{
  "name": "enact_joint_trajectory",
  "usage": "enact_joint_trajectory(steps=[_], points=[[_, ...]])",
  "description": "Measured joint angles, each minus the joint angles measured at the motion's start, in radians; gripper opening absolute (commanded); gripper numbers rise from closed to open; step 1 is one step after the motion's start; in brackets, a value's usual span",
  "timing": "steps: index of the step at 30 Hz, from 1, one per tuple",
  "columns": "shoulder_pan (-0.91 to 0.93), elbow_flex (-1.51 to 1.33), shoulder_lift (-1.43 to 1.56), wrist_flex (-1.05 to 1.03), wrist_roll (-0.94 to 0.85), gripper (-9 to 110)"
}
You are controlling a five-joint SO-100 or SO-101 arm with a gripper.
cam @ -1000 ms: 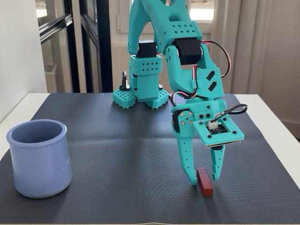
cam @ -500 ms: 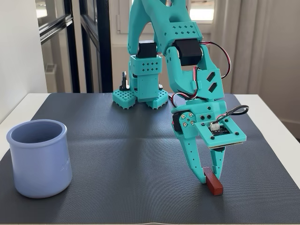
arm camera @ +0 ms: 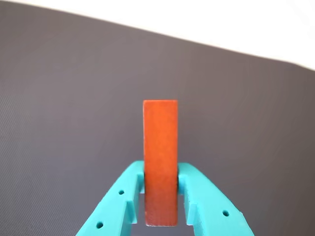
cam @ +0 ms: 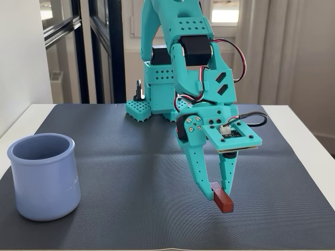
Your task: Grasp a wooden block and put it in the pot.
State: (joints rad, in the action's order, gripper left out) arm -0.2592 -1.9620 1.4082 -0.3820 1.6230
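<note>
We are looking at the wooden block (cam: 223, 201), a small red bar that is held just above the dark mat of the table (cam: 131, 172), toward the right front in the fixed view, and it is sitting right between the tips of the teal gripper (cam: 219, 189). In the wrist view the wooden block (arm camera: 160, 162) is running straight away from the camera, so its long axis is lying crosswise to the closing direction and the two teal fingers (arm camera: 206, 201) are pressing its long side faces near the closer end. We are reading the jaws as clenched on the block, with no gap showing on either side, and the block is just off the mat. The pot (cam: 44, 175) is standing upright well apart from the block, at the left front edge of the mat in the fixed view. We are judging that the coming move is calling for a lift and then a long carry leftward, high enough for the block to clear the thick rim.
</note>
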Motion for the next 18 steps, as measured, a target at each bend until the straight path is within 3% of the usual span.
enact_joint_trajectory(steps=[18], points=[[0.287, -0.002, 0.232, -0.002, -0.272, 1]])
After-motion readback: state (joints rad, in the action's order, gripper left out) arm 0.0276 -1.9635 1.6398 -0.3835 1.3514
